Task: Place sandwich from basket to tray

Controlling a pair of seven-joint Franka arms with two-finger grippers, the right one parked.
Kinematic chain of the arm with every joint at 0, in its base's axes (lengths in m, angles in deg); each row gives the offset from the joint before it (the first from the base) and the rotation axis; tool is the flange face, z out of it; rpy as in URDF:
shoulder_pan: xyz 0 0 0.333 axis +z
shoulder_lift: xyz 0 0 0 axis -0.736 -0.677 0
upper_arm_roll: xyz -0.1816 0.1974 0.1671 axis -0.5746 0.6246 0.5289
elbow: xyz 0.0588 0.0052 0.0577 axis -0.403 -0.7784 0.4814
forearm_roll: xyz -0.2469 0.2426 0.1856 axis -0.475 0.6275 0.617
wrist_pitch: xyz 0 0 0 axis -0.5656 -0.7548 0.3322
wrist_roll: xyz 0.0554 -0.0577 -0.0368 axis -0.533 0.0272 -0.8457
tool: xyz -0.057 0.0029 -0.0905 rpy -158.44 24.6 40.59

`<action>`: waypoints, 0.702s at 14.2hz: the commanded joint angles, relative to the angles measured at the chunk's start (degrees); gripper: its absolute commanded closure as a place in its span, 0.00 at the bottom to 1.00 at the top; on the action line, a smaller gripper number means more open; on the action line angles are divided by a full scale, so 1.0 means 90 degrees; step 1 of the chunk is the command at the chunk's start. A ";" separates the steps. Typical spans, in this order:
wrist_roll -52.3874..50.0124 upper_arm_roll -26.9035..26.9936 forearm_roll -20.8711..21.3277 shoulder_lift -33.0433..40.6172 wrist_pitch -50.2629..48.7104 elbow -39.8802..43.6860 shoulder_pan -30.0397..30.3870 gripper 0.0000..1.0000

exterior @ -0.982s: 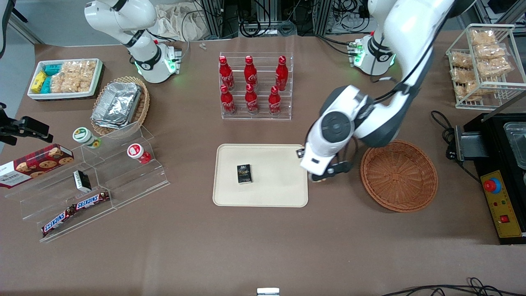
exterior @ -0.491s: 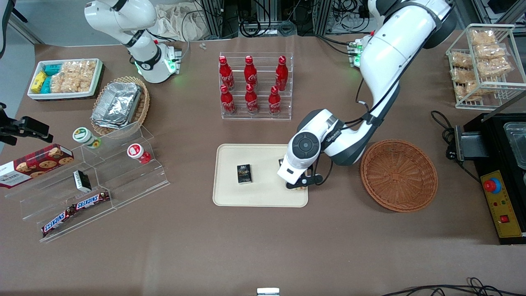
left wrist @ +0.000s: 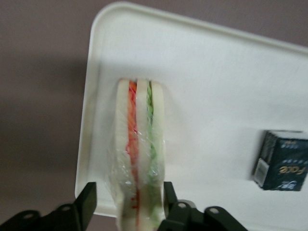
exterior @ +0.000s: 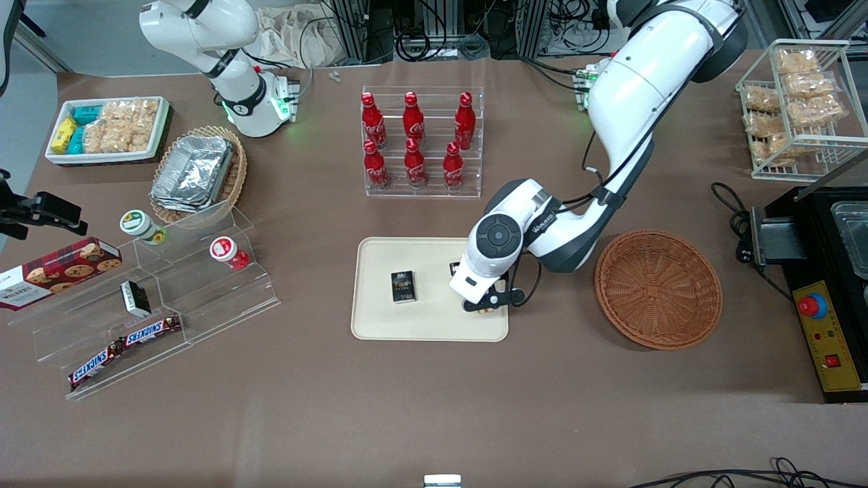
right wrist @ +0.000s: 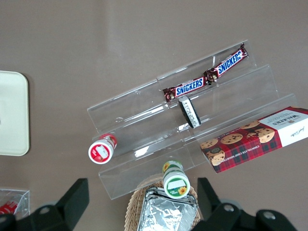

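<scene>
The gripper [exterior: 485, 303] hangs over the tray [exterior: 380, 325], near the tray's edge closest to the basket [exterior: 658, 289], its jaws opening around the sandwich [left wrist: 138, 154]. In the wrist view the wrapped wedge stands on edge between the two black fingers [left wrist: 86, 202], orange and green filling lines running along it, with the tray's rounded corner and low rim just beside it; whether it touches the tray floor cannot be told. A small black box [exterior: 403, 286] lies on the tray, apart from the sandwich, toward the parked arm's end. The reddish-brown basket sits on the brown surface [exterior: 407, 407] beside the tray, toward the working arm's end. Farther from the front camera than the tray, a clear rack holds six red cola bottles [exterior: 413, 144]. Along the surface's farthest edge run cables and metal framing [exterior: 475, 27].
</scene>
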 commanded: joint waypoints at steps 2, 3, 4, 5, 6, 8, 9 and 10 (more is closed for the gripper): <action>0.0038 0.0215 -0.0001 0.0891 -0.0835 0.0025 0.0390 0.00; 0.0203 0.0108 -0.0011 0.1107 -0.0905 -0.0063 0.0711 0.00; 0.0572 0.0020 -0.0021 0.1389 -0.0944 -0.0306 0.0927 0.00; 0.0972 0.0010 -0.0089 0.1730 -0.1012 -0.0608 0.1181 0.00; 0.1295 0.0019 -0.0128 0.2169 -0.1158 -0.0978 0.1328 0.00; 0.2026 0.0010 -0.0186 0.3019 -0.1306 -0.1691 0.1844 0.00; 0.2437 0.0010 -0.0448 0.3371 -0.1325 -0.1965 0.2060 0.00; 0.2866 0.0029 -0.0731 0.3645 -0.1345 -0.2103 0.2256 0.00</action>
